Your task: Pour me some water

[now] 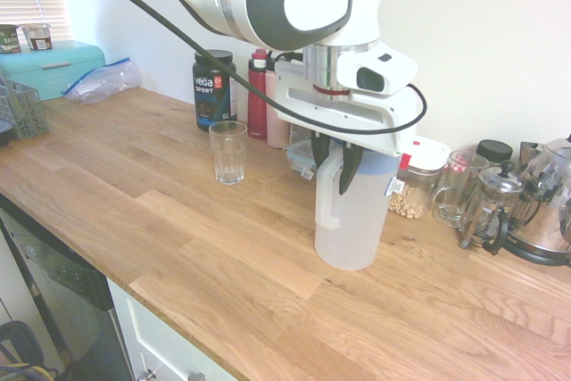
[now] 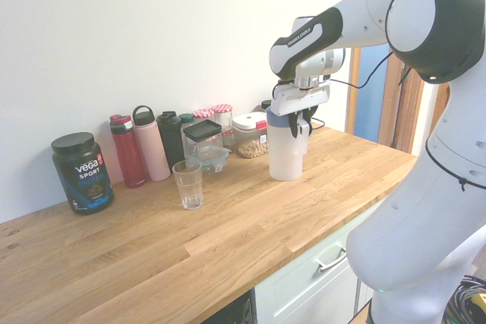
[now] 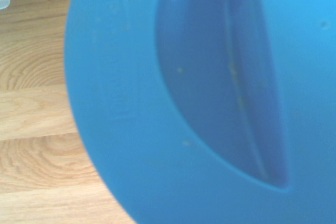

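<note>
- My gripper points straight down over the water pitcher, fingers straddling its handle top, narrowed; a firm hold I cannot confirm.
- The pitcher stands upright on the wooden counter.
- The empty glass stands apart on the handle's side.

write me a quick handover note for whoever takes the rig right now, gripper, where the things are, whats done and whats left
Gripper: pointing straight down at the top of the pitcher, fingers either side of its handle; a firm grip can't be confirmed.
Pitcher: translucent white with a blue lid, upright on the wooden counter.
Glass: upright on the counter, apart from the pitcher, near the bottles by the wall; looks empty.
Done: gripper positioned at the handle.
Left: secure the grip, lift, carry to the glass, pour, set the pitcher back.
</note>
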Controlling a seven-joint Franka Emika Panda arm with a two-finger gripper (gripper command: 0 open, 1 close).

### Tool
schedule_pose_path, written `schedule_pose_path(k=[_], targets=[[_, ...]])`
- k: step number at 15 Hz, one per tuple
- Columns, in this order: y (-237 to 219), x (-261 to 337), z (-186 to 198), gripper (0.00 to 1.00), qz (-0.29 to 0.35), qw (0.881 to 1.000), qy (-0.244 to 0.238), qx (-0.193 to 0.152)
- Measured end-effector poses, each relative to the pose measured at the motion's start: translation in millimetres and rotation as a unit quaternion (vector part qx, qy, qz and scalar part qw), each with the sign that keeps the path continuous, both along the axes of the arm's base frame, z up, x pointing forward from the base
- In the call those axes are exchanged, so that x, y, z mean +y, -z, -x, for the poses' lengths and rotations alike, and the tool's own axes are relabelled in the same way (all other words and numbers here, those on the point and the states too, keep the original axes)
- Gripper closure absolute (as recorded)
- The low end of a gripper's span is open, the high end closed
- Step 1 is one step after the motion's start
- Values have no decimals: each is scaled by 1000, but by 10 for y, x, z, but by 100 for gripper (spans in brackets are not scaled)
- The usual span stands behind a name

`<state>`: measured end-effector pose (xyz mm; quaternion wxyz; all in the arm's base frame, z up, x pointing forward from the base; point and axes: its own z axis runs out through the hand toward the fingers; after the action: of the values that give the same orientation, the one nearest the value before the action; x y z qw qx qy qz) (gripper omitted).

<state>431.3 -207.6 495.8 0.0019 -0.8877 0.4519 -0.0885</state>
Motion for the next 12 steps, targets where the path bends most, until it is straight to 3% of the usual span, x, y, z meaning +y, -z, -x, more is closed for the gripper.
schedule_pose_path(k=[7, 12], targets=[[-20, 86, -42, 100, 4, 1000, -9, -2], [-546, 224, 246, 100, 5, 998, -55, -26]])
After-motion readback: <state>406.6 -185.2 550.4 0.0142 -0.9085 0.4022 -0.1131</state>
